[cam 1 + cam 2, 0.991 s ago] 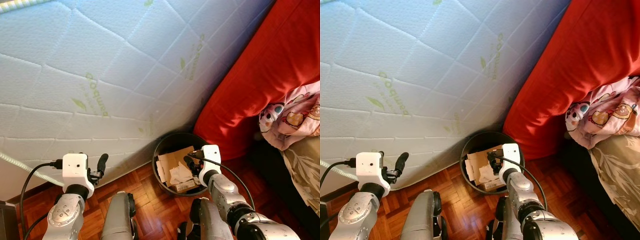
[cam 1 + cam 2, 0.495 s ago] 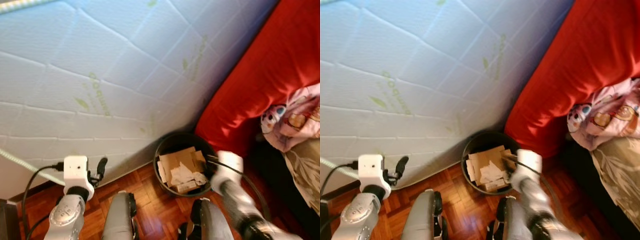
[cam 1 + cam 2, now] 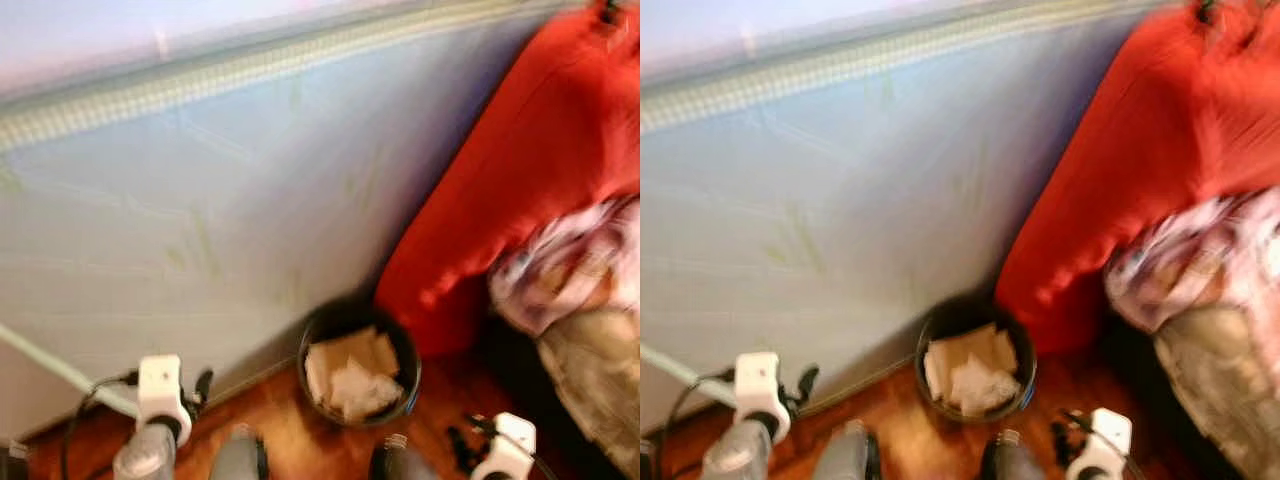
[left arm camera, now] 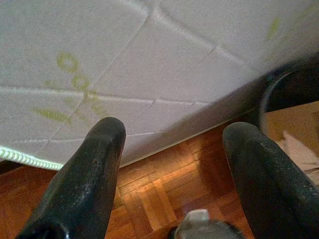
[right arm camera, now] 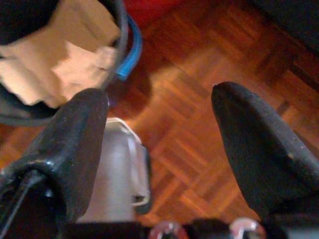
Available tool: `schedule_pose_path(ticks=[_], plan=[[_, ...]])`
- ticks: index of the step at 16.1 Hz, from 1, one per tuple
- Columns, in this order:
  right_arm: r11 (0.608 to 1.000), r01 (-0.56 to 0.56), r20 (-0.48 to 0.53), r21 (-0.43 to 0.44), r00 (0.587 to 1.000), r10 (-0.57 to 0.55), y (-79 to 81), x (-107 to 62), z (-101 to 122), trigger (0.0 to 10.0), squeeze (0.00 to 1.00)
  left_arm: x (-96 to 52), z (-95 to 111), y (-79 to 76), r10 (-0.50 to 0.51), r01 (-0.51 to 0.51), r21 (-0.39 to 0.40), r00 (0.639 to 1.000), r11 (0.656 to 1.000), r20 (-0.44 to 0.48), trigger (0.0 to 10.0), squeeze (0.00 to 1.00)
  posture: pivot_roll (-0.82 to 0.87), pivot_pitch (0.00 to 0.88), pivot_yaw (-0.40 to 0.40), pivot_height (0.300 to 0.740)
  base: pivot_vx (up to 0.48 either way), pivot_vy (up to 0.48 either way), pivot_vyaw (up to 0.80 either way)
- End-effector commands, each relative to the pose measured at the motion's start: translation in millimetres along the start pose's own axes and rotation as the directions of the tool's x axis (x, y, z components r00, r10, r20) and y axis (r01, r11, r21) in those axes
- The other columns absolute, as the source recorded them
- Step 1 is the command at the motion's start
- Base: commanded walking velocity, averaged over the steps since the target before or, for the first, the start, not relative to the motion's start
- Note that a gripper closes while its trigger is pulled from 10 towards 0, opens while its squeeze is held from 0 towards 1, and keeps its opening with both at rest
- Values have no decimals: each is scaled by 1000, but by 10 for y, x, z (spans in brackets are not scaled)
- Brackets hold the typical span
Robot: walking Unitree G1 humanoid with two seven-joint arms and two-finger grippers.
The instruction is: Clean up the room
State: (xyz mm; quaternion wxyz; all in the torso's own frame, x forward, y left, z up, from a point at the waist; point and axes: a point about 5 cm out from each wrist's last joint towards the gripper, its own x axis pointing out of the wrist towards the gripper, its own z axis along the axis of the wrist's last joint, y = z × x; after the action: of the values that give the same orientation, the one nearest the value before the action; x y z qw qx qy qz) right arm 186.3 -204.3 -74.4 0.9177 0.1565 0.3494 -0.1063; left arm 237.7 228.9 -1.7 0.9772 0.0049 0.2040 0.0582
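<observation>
A black waste bin (image 3: 360, 365) stands on the parquet floor against the mattress, holding cardboard and crumpled paper (image 3: 350, 372). My right gripper (image 3: 460, 450) hangs low to the right of the bin, over bare floor. In the right wrist view this gripper (image 5: 164, 134) is open and empty, with the bin (image 5: 60, 59) off to one side. My left gripper (image 3: 203, 385) is held up to the left of the bin, near the mattress foot. Seen from its wrist, the left gripper (image 4: 172, 164) is also open with nothing in it, and the bin's rim (image 4: 279, 84) lies beyond one finger.
A white quilted mattress (image 3: 200, 200) stands on edge across the back. A red cushion (image 3: 510, 170) leans at the right, with pink patterned cloth (image 3: 565, 270) and a leaf-print fabric (image 3: 590, 380) below it. The mattress's white piped edge runs at the left. The head views are blurred.
The head camera has swung, so the mattress's top edge now shows and the picture is blurred. My right gripper has drawn back from over the bin to the floor on its right.
</observation>
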Motion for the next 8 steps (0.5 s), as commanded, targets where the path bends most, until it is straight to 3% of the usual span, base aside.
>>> schedule_pose_path(ticks=[1,5,8], plan=[[1000,9,-14,6,1000,-8,9,-10,-44,10000,0,-23,-161,10,9,-8,18,998,1000,-57,10000,0,157,0,-75,705,0,0,0],[1000,-16,-63,2,998,16,152,5,-118,10000,0,-37,-489,35,34,-31,17,976,999,-216,10000,0,135,0,-78,705,0,0,0],[999,-25,-102,-30,995,22,169,-5,-176,10000,0,-61,-637,-92,-48,75,76,949,994,-311,10000,0,100,0,-66,705,0,0,0]])
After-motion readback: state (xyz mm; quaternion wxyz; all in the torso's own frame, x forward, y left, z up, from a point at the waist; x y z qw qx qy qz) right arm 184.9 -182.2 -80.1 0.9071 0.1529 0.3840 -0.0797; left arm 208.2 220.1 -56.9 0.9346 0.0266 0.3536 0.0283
